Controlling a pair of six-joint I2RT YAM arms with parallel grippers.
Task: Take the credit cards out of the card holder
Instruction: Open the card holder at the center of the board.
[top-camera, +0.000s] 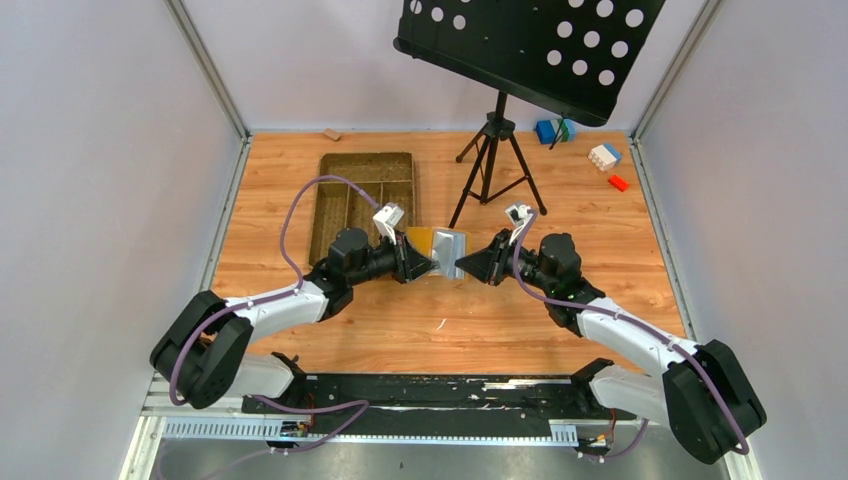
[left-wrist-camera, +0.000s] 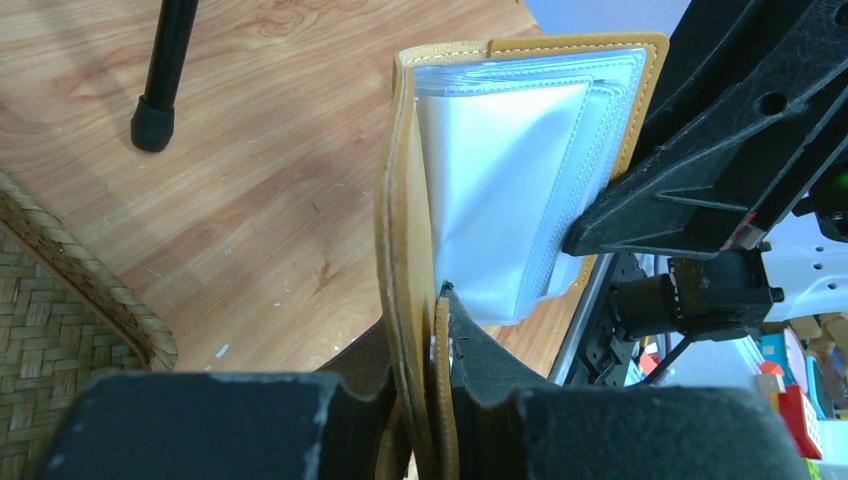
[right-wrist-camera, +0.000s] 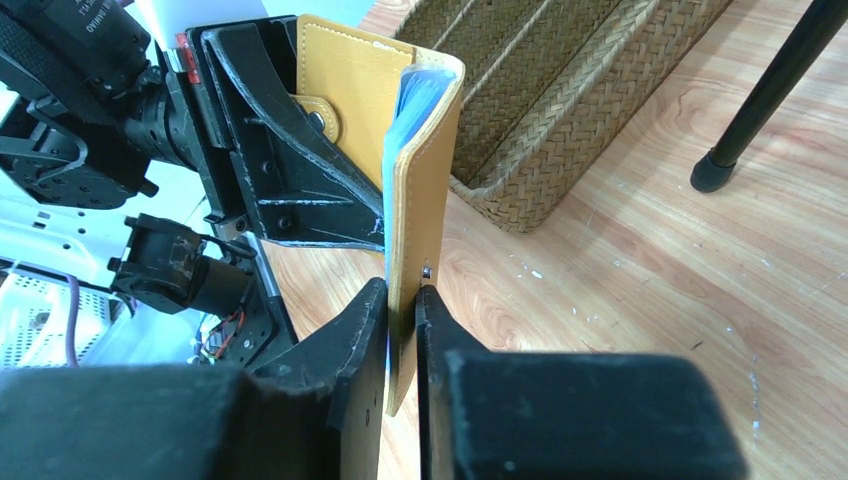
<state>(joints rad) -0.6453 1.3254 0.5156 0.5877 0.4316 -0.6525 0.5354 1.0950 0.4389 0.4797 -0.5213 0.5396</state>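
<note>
The mustard-yellow card holder (top-camera: 437, 246) hangs open between my two grippers above the table's middle. My left gripper (top-camera: 418, 262) is shut on its left cover, seen edge-on in the left wrist view (left-wrist-camera: 410, 300). My right gripper (top-camera: 468, 264) is shut on the right cover (right-wrist-camera: 425, 190). Between the covers, pale clear plastic sleeves (left-wrist-camera: 500, 180) fan out; they show as a blue-grey edge in the right wrist view (right-wrist-camera: 403, 95). A snap tab (right-wrist-camera: 318, 113) sits on the far cover. No credit cards show; any are hidden in the sleeves.
A brown woven compartment tray (top-camera: 362, 200) lies behind the left gripper. A black tripod (top-camera: 493, 160) holding a perforated black stand (top-camera: 530, 45) stands just behind the holder; one foot (left-wrist-camera: 152, 125) rests near it. Toy blocks (top-camera: 604, 156) lie at the back right.
</note>
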